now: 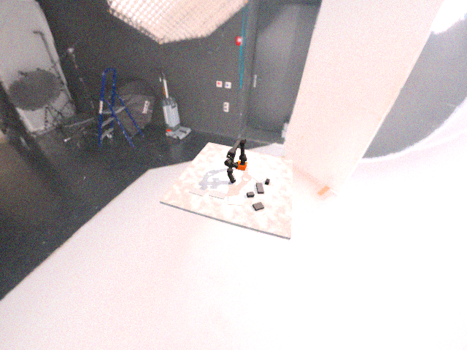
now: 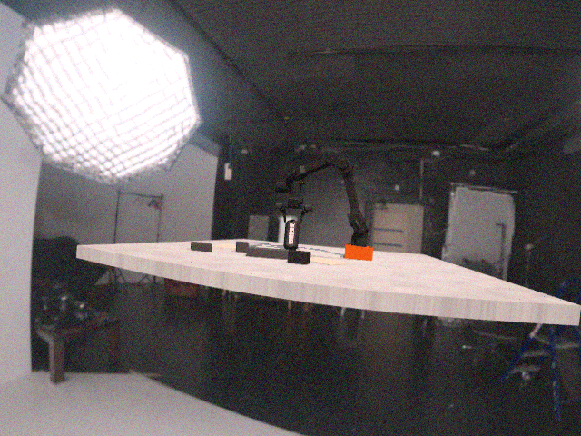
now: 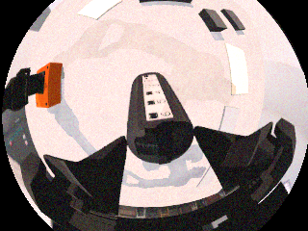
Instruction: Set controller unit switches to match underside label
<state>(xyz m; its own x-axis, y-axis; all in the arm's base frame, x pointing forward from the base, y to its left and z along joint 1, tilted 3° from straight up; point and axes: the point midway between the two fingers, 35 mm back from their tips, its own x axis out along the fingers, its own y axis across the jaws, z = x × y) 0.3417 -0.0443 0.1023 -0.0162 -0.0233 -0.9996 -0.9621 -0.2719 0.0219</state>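
Note:
The dark grey controller unit (image 1: 230,176) (image 2: 290,244) (image 3: 137,103) is held upright on end between the fingers of my gripper (image 3: 161,135). The fingers are shut on its sides near its upper end. Its white label (image 2: 291,232) (image 3: 157,103) faces the wrist camera's view and the exterior view. The three label squares nearest the gripper look filled, beside what read as 6, 5 and 4. The squares farther down are small and blurred; I cannot tell them all. The rocker switches are hidden. I cannot tell whether the unit's lower end touches the bench (image 1: 181,195) (image 2: 398,276).
Several dark modules lie on the bench, among them a long one (image 1: 260,187) (image 2: 267,252), a small block (image 1: 267,181) (image 2: 299,257) and a flat one (image 1: 258,206) (image 2: 201,246). An orange block (image 1: 241,165) (image 2: 359,252) (image 3: 55,84) is at the arm's base. Pale sheets (image 3: 237,68) lie nearby.

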